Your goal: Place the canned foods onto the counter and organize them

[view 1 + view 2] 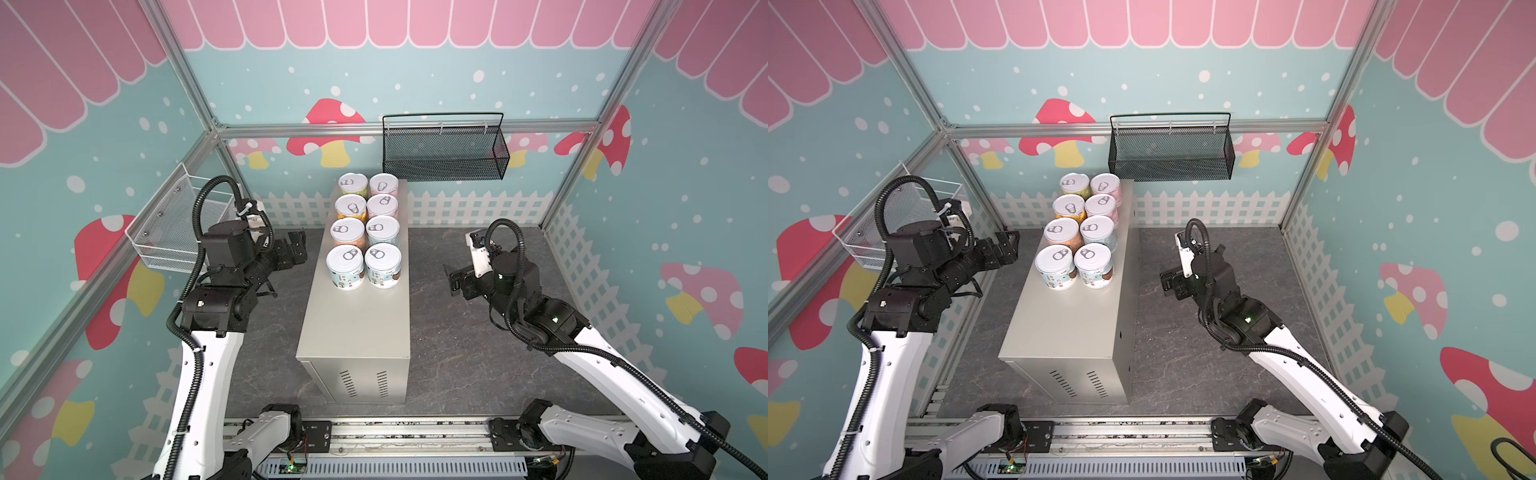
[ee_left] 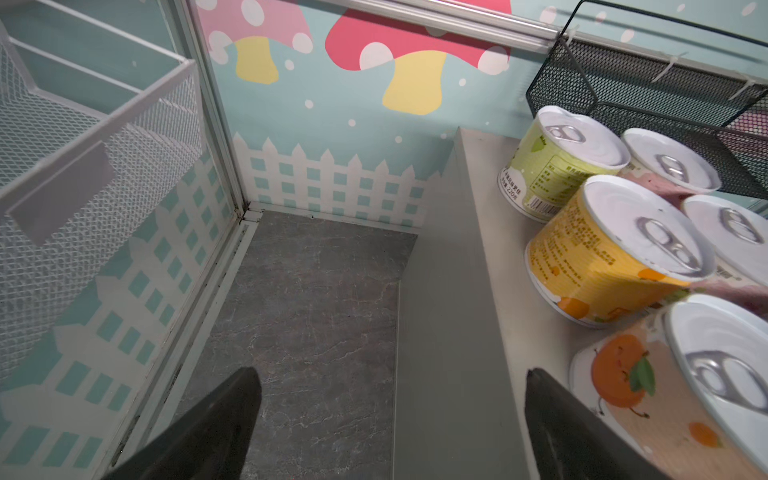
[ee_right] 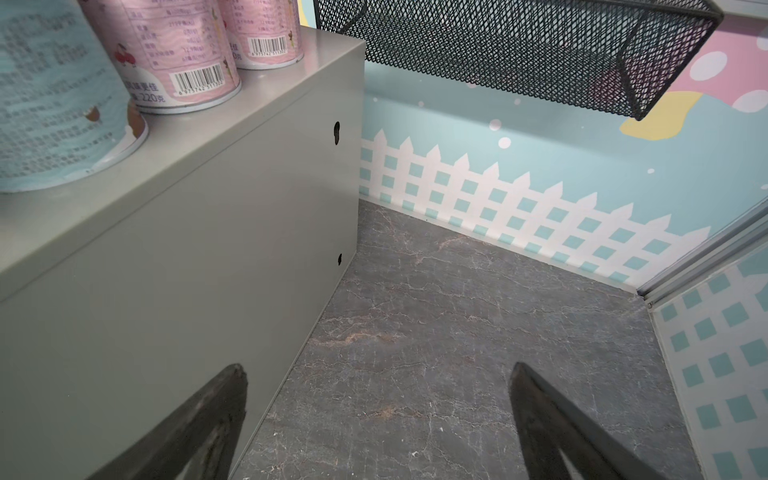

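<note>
In a top view the counter (image 1: 357,328) runs 6 to 12 o'clock, near half bare. Both claws are spread and empty. The right gripper (image 1: 453,280) sits at 3 o'clock of the eight canned foods (image 1: 348,230) on the far half, the left gripper (image 1: 297,248) at 9, nearer them.

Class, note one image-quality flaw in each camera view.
In both top views, wide-angle distortion tilts the frame posts outward and the can lids glare; in the left wrist view, the orange can is soft and the left claw a dark blur; in the right wrist view, the light blue can blurs while the barcode on the pink can is crisp.
</note>
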`<act>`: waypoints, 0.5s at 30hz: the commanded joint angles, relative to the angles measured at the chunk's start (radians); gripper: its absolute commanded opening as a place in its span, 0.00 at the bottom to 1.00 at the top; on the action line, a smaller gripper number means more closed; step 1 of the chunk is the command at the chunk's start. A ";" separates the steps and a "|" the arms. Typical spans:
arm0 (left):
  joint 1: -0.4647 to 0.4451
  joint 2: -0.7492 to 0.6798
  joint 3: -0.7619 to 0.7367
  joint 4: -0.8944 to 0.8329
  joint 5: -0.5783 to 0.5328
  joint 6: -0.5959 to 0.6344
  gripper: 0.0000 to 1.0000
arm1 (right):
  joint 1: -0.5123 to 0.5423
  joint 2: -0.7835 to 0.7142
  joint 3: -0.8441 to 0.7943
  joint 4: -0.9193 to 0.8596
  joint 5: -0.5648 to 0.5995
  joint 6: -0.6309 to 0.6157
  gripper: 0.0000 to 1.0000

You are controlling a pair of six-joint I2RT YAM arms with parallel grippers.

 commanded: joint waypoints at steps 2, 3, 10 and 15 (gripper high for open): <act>0.028 0.010 -0.036 0.034 0.002 -0.030 1.00 | -0.005 -0.005 0.039 -0.034 -0.026 0.000 0.99; 0.036 0.014 -0.047 0.033 0.006 -0.036 1.00 | -0.005 0.002 0.048 -0.042 -0.028 0.001 1.00; 0.065 0.025 -0.165 0.089 0.052 -0.069 1.00 | -0.005 0.036 0.105 -0.087 -0.035 0.029 0.99; 0.085 0.039 -0.239 0.151 0.029 -0.073 1.00 | -0.004 0.058 0.123 -0.098 -0.035 0.044 0.99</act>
